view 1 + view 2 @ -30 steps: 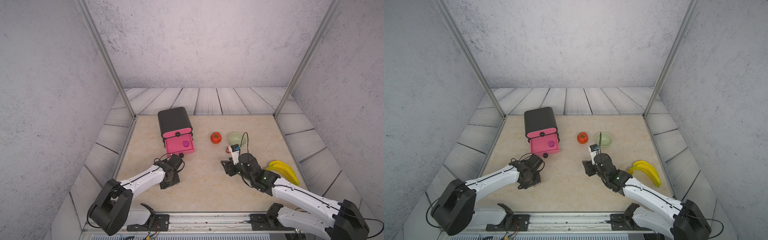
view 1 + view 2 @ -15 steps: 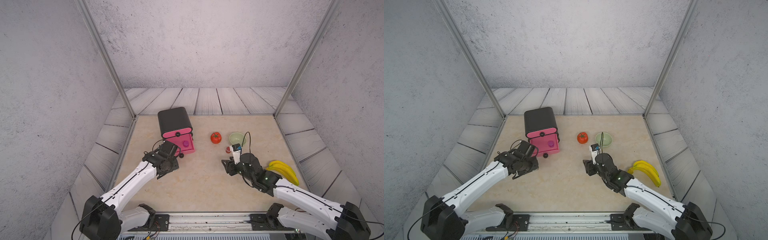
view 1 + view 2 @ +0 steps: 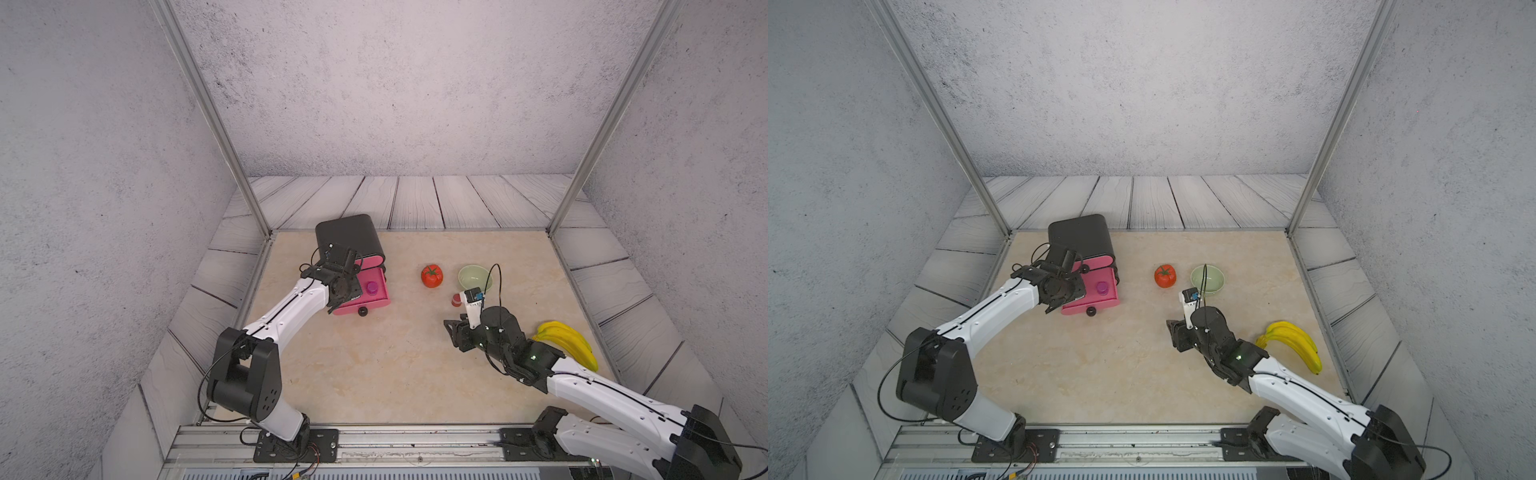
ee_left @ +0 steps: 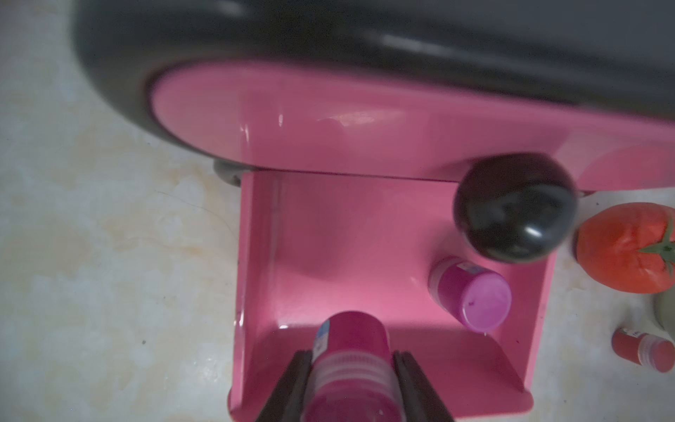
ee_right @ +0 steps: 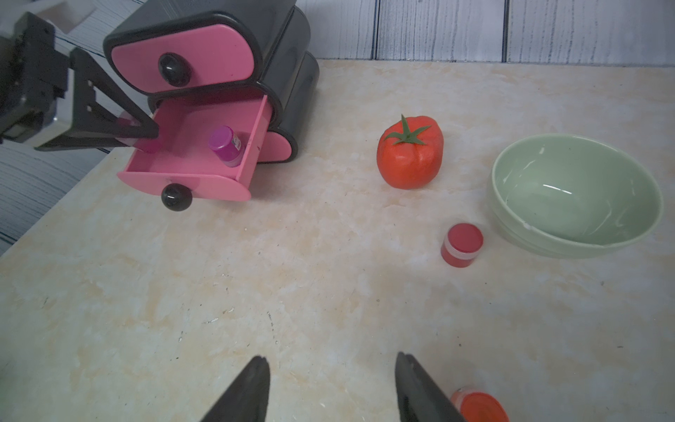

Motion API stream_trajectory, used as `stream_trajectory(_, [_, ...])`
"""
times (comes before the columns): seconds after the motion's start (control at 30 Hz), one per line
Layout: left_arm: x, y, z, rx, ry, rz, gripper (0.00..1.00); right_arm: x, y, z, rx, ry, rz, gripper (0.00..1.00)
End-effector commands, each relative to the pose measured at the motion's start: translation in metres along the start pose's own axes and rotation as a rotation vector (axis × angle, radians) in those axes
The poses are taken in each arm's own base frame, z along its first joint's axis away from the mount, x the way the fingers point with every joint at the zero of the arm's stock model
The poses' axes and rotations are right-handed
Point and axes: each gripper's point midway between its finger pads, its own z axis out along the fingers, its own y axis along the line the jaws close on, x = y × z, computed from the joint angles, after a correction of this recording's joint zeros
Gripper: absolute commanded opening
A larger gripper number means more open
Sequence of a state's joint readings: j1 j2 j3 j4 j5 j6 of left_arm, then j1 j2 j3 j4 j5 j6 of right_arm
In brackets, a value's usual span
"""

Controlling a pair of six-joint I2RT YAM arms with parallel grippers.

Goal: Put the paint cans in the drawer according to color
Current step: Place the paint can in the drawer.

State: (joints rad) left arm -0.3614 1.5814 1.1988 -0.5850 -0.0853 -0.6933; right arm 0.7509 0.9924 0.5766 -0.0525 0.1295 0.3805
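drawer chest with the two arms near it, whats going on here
The left gripper holds a magenta paint can over the pulled-out middle drawer of the black chest, where a second magenta can already stands. The right gripper hangs open and empty above the table. A red can stands beside the green bowl, and an orange can is close by that gripper. No blue cans show.

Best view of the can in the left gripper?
Left wrist: magenta can close-up, clamped in the left gripper over the open drawer. Right wrist shows a blurred sliver; both top views hide it.
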Motion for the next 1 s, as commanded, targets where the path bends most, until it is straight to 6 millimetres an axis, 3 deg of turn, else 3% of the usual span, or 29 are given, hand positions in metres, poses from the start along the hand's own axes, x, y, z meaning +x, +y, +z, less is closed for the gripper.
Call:
stream_trajectory(0.0, [-0.025, -0.011, 0.001, 0.025, -0.072, -0.001, 0.35, -0.006, -0.003, -0.006, 0.014, -0.020, -0.006, 0.59])
stream_trajectory(0.2, [-0.021, -0.010, 0.006, 0.037, 0.003, -0.025, 0.47, -0.005, -0.004, -0.005, 0.016, -0.016, -0.006, 0.59])
stream_trajectory(0.3, [-0.025, -0.010, -0.008, 0.059, -0.011, -0.033, 0.51, -0.005, -0.003, -0.004, 0.008, -0.016, -0.001, 0.59])
stream_trajectory(0.47, [-0.029, -0.014, -0.050, 0.159, -0.062, -0.039, 0.52, -0.008, 0.001, -0.004, -0.013, -0.024, 0.019, 0.59])
stream_trajectory(0.6, [-0.004, -0.034, -0.079, 0.415, -0.063, -0.036, 0.51, -0.012, 0.002, -0.006, -0.031, -0.056, 0.052, 0.59])
stream_trajectory(0.7, [0.032, -0.045, -0.086, 0.646, -0.040, -0.068, 0.52, -0.013, -0.001, -0.007, -0.043, -0.097, 0.107, 0.59])
stream_trajectory(0.83, [0.067, -0.030, -0.069, 0.782, -0.069, -0.229, 0.52, -0.012, -0.008, -0.006, -0.053, -0.146, 0.182, 0.59])
stream_trajectory(0.97, [0.082, -0.016, -0.051, 0.824, -0.087, -0.358, 0.52, -0.007, -0.011, -0.002, -0.058, -0.139, 0.209, 0.59])
